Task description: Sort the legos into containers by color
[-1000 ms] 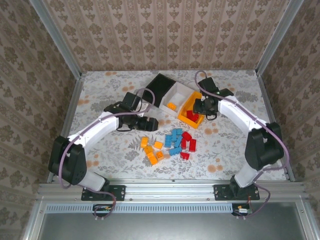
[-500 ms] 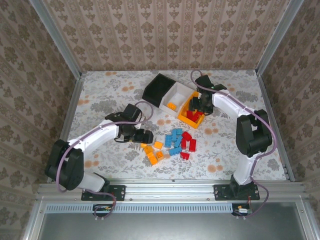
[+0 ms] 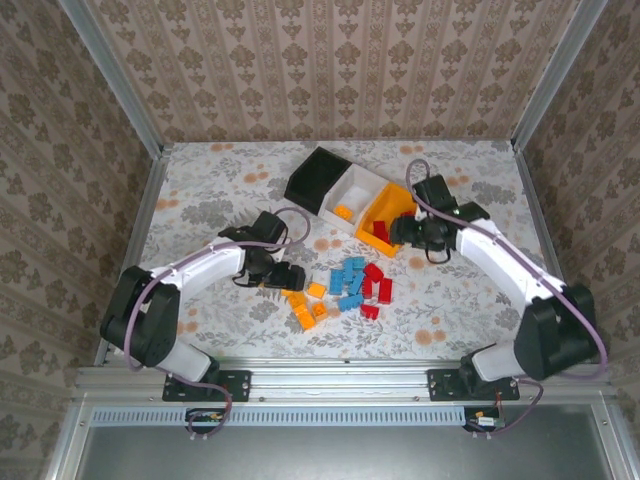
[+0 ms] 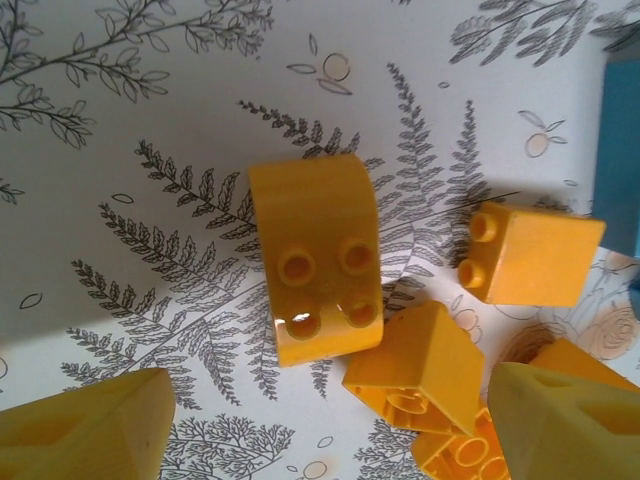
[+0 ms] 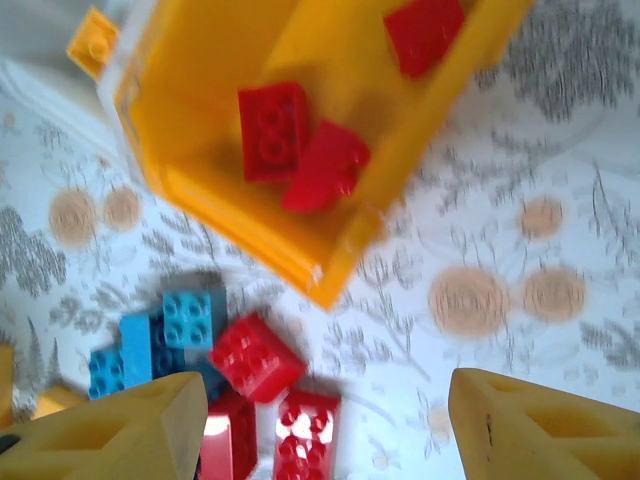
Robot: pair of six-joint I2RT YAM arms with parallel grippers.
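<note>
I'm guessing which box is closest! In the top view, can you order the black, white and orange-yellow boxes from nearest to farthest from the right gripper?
From the right gripper:
1. orange-yellow bin, just beside it, at the row's right end.
2. white bin, in the middle of the row.
3. black bin, at the row's left end.

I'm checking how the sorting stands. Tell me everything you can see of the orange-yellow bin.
The orange-yellow bin is a small, open-topped rectangular box of glossy plastic. It stands upright at the right end of the diagonal row, side by side with the white bin and seemingly touching it. Three red bricks lie loose on its floor, and nothing grips it.
</note>
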